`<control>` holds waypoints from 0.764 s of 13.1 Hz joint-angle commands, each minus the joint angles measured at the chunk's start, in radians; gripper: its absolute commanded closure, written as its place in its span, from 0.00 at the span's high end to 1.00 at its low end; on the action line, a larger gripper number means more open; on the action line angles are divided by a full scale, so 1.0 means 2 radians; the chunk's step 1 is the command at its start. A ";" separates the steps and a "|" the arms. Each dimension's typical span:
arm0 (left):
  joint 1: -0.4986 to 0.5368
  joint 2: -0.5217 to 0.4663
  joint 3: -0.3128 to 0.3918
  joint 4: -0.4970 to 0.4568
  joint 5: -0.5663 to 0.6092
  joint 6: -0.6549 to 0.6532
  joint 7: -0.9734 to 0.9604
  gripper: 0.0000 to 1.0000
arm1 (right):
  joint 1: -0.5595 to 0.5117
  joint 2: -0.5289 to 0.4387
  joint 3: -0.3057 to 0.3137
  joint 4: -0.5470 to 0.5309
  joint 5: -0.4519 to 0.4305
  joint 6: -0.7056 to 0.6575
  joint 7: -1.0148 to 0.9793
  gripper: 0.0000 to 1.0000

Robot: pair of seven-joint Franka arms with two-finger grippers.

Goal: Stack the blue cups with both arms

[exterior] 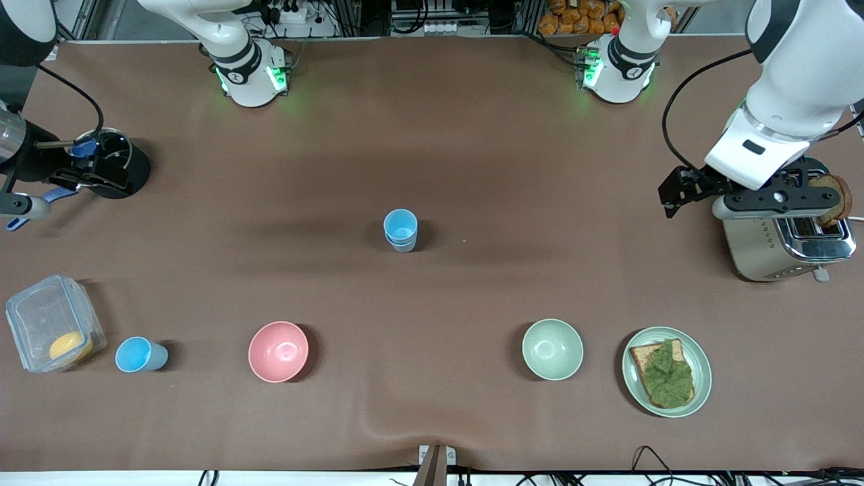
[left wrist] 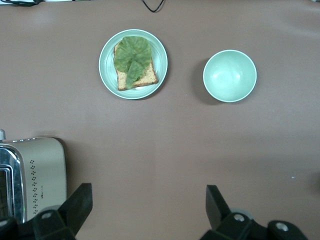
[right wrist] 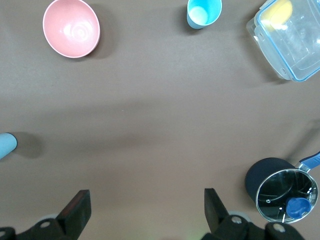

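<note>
Plate (exterior: 634,378) of toast at five o'clock; lone blue cup (exterior: 140,355) at seven; stacked blue cups (exterior: 401,230) at table centre. Left gripper (left wrist: 147,210) and right gripper (right wrist: 146,207) both empty, fingers spread. Risk: off-centre grasp tips lone cup.

Stacked cups (exterior: 400,230) mid-table; nearer the camera, a row: box (exterior: 52,323), cup (exterior: 139,354), bowls (exterior: 278,351), plate (exterior: 698,388).
</note>
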 commanded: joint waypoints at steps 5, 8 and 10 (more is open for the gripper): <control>0.025 -0.014 -0.002 0.009 -0.027 -0.013 0.011 1.00 | -0.010 -0.008 0.007 -0.004 -0.003 -0.001 0.000 1.00; 0.016 0.003 0.010 0.048 -0.029 -0.031 0.012 1.00 | -0.010 -0.008 0.007 -0.004 -0.003 -0.002 0.001 1.00; 0.016 0.006 0.025 0.050 -0.041 -0.032 0.014 1.00 | -0.010 -0.008 0.006 -0.004 -0.003 -0.002 0.001 1.00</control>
